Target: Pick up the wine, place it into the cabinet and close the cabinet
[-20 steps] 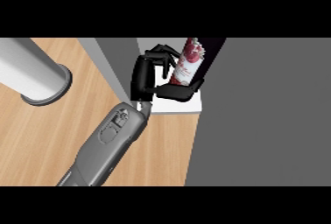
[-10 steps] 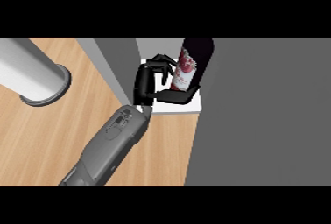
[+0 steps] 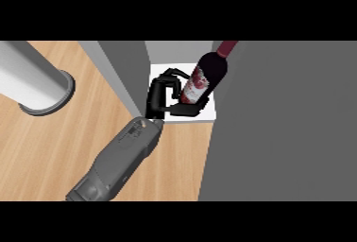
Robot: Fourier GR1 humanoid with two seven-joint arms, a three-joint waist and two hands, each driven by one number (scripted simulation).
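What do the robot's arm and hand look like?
Only one arm shows. Its forearm is a chunky grey tube, with raised ridges near the wrist. The hand is all black, with slim fingers and a thumb. I see no cables or writing.

The neck of the dark glass, red-labelled wine bottle (image 3: 209,71) is cut off at twelve o'clock. The black left hand (image 3: 159,94) hides its base.
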